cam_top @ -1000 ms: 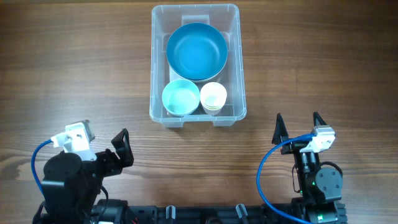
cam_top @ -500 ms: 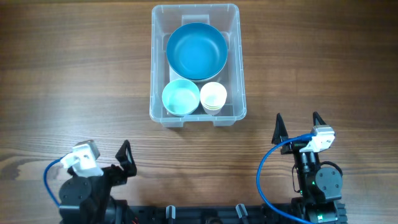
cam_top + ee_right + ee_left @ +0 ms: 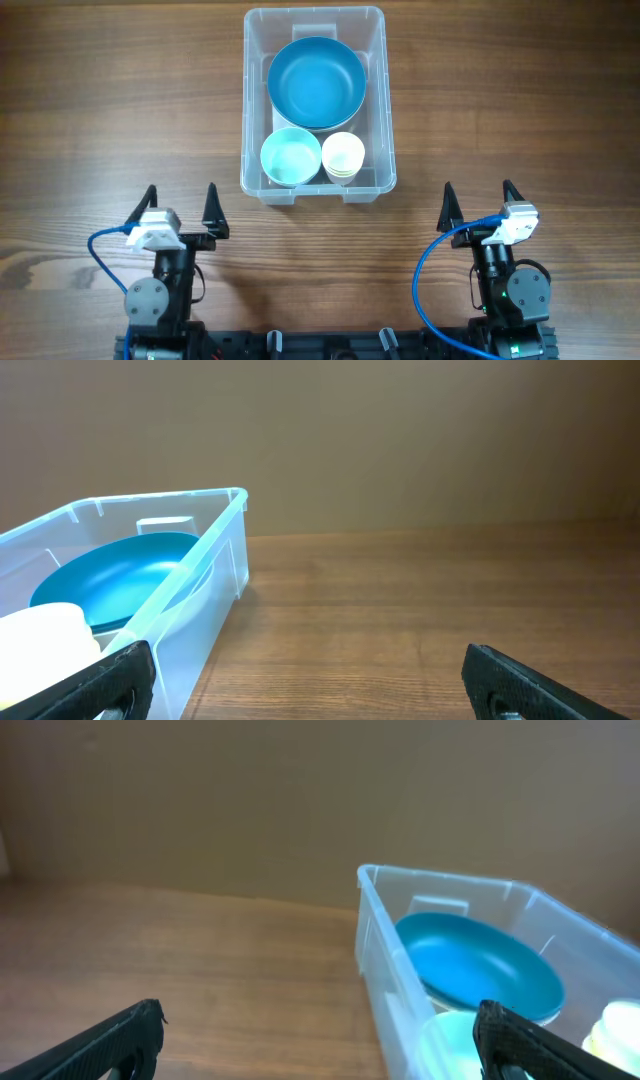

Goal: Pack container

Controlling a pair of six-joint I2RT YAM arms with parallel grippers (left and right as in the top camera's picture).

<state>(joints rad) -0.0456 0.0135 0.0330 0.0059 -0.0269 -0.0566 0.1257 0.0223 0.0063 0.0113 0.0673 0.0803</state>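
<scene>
The clear plastic container (image 3: pixel 254 100) stands at the table's far middle. Inside it sit a large blue bowl (image 3: pixel 315 82), a light blue small bowl (image 3: pixel 290 156) and a stack of white cups (image 3: pixel 343 155). The container also shows in the left wrist view (image 3: pixel 385 965) and in the right wrist view (image 3: pixel 200 595). My left gripper (image 3: pixel 181 201) is open and empty near the front edge, left of the container. My right gripper (image 3: pixel 477 196) is open and empty near the front edge, right of the container. In both wrist views, the left (image 3: pixel 320 1040) and the right (image 3: pixel 310 675), the fingers are spread wide.
The wooden table (image 3: pixel 110 120) spreads to both sides of the container. Blue cables (image 3: pixel 432 270) loop beside each arm base at the front edge.
My left arm has swung from a rightward-turned pose to face straight ahead, its open fingers now pointing past the container's left side. The right arm has not moved.
</scene>
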